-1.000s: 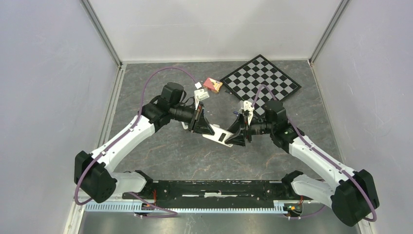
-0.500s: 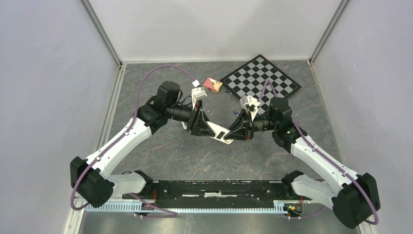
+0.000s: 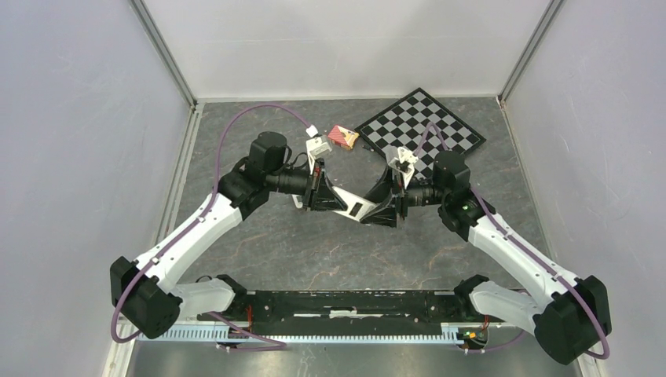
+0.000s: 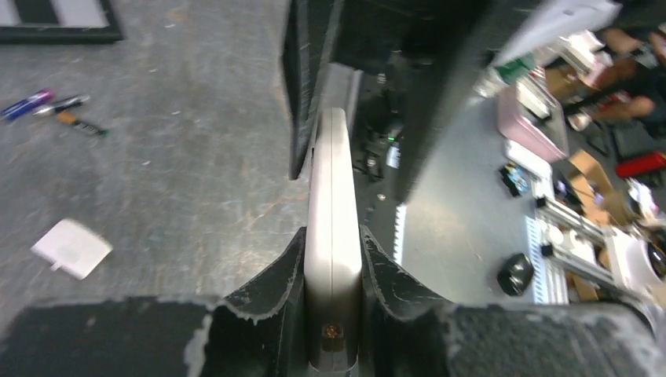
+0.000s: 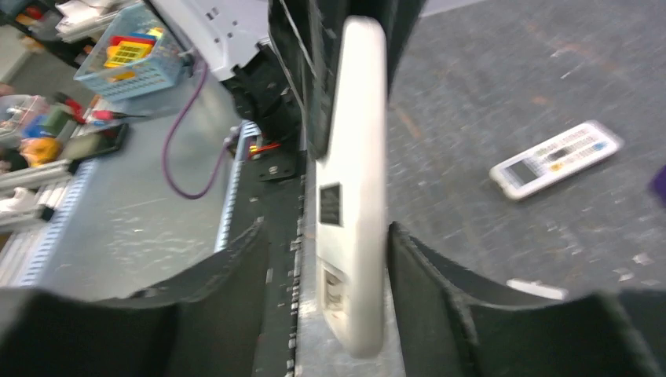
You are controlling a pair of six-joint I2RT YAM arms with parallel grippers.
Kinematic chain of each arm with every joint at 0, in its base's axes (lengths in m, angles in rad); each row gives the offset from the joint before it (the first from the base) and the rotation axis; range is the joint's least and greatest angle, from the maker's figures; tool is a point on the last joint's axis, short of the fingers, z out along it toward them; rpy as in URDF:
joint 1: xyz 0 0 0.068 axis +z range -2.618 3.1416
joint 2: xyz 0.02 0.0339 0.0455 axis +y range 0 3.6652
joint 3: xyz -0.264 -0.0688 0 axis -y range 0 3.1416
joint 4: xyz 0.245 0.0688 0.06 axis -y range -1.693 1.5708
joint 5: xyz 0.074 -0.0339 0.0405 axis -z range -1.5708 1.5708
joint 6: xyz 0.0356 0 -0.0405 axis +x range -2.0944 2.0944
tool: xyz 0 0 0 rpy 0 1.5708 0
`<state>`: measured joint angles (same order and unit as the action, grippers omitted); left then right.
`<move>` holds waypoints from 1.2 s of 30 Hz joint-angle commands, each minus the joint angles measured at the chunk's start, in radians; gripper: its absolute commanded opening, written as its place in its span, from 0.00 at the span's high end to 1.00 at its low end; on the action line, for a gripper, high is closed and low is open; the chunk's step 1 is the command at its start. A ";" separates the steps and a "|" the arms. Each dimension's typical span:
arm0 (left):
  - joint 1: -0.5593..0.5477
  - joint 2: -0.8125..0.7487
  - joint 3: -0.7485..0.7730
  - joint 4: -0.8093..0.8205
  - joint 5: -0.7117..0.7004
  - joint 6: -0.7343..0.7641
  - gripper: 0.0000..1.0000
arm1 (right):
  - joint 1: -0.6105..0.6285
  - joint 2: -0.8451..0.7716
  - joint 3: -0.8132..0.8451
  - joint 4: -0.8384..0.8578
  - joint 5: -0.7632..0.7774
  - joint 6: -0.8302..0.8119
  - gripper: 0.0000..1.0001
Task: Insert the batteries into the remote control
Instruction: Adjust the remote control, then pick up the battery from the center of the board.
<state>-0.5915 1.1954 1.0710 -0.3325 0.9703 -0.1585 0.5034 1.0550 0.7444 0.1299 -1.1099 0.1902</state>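
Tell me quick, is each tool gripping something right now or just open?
Left tool: closed on the remote control.
Right tool: open, straddling the same remote control, with a clear gap on one side.

Both arms wear white shells over black joints. Behind the left gripper sits a round black motor housing, and a purple cable arcs back from it to the left arm. Behind the right gripper, the right arm carries a like cable and 1 small green light. Each gripper has 2 black wedge fingers with pale, chipped edges, and a white bracket rides above.
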 commanded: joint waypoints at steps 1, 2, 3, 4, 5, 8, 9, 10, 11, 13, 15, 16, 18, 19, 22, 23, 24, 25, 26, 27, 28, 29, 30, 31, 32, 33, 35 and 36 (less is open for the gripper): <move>0.001 -0.045 -0.040 0.047 -0.292 -0.115 0.98 | 0.012 -0.013 0.087 0.006 0.143 -0.050 0.28; 0.001 -0.055 -0.049 0.042 -0.388 -0.132 0.98 | 0.012 -0.019 0.090 -0.007 0.211 -0.053 0.22; 0.001 -0.060 -0.061 0.033 -0.490 -0.154 0.98 | 0.011 -0.025 0.089 -0.017 0.276 -0.058 0.20; 0.002 -0.070 -0.075 0.030 -0.576 -0.178 0.98 | 0.011 -0.031 0.083 -0.029 0.364 -0.055 0.19; 0.001 -0.077 -0.093 0.030 -0.665 -0.200 0.98 | 0.012 -0.032 0.077 -0.044 0.453 -0.049 0.19; 0.002 -0.092 -0.150 0.033 -0.913 -0.280 0.98 | 0.012 -0.004 0.060 -0.111 0.715 -0.016 0.20; 0.001 -0.095 -0.168 0.040 -0.960 -0.298 0.98 | 0.012 0.011 0.050 -0.125 0.795 -0.005 0.22; 0.002 -0.098 -0.183 0.049 -1.009 -0.313 0.98 | 0.012 0.040 0.042 -0.155 0.878 0.016 0.24; 0.002 -0.101 -0.197 0.063 -1.027 -0.317 0.98 | 0.014 0.071 0.046 -0.187 0.955 0.020 0.29; 0.001 -0.110 -0.218 0.093 -1.040 -0.324 0.98 | 0.022 0.154 0.064 -0.260 1.083 0.032 0.38; 0.002 -0.122 -0.239 0.132 -1.039 -0.322 0.98 | 0.036 0.223 0.079 -0.301 1.208 0.041 0.43; 0.002 -0.131 -0.246 0.146 -1.044 -0.320 0.98 | 0.041 0.257 0.081 -0.304 1.248 0.045 0.45; 0.002 -0.148 -0.264 0.176 -1.058 -0.318 0.98 | 0.048 0.310 0.081 -0.294 1.283 0.054 0.48; 0.001 -0.158 -0.273 0.185 -1.069 -0.318 0.98 | 0.049 0.332 0.087 -0.290 1.283 0.057 0.49; 0.002 -0.185 -0.299 0.216 -1.093 -0.314 0.98 | 0.057 0.402 0.109 -0.286 1.286 0.073 0.55; 0.002 -0.191 -0.307 0.224 -1.101 -0.314 0.98 | 0.059 0.422 0.113 -0.283 1.289 0.080 0.57; 0.002 -0.199 -0.311 0.230 -1.106 -0.312 0.98 | 0.061 0.436 0.115 -0.276 1.291 0.088 0.58; 0.002 -0.204 -0.314 0.234 -1.109 -0.311 0.98 | 0.062 0.450 0.117 -0.268 1.288 0.093 0.59; 0.002 -0.209 -0.316 0.236 -1.113 -0.311 0.98 | 0.063 0.465 0.119 -0.259 1.286 0.099 0.60; 0.002 -0.213 -0.318 0.237 -1.116 -0.315 0.98 | 0.064 0.477 0.122 -0.254 1.283 0.103 0.61; 0.002 -0.217 -0.320 0.241 -1.116 -0.316 0.98 | 0.065 0.491 0.127 -0.247 1.277 0.105 0.61; 0.002 -0.222 -0.323 0.246 -1.117 -0.319 0.98 | 0.066 0.503 0.135 -0.244 1.273 0.107 0.62; 0.002 -0.226 -0.326 0.254 -1.117 -0.322 0.98 | 0.067 0.519 0.144 -0.243 1.270 0.109 0.62; 0.003 -0.230 -0.331 0.263 -1.120 -0.327 0.98 | 0.069 0.531 0.154 -0.243 1.270 0.109 0.62; 0.003 -0.234 -0.333 0.272 -1.121 -0.330 0.98 | 0.070 0.547 0.165 -0.247 1.273 0.110 0.63; 0.004 -0.239 -0.334 0.279 -1.122 -0.333 0.98 | 0.070 0.558 0.175 -0.250 1.275 0.113 0.63; 0.004 -0.244 -0.334 0.287 -1.124 -0.334 0.98 | 0.072 0.581 0.193 -0.257 1.288 0.117 0.64; 0.004 -0.248 -0.334 0.287 -1.125 -0.332 0.98 | 0.073 0.588 0.200 -0.260 1.293 0.119 0.64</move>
<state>-0.5903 0.9821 0.7361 -0.1303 -0.1265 -0.4484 0.5682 1.6157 0.8799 -0.1589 0.1432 0.2855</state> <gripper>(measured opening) 0.271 0.366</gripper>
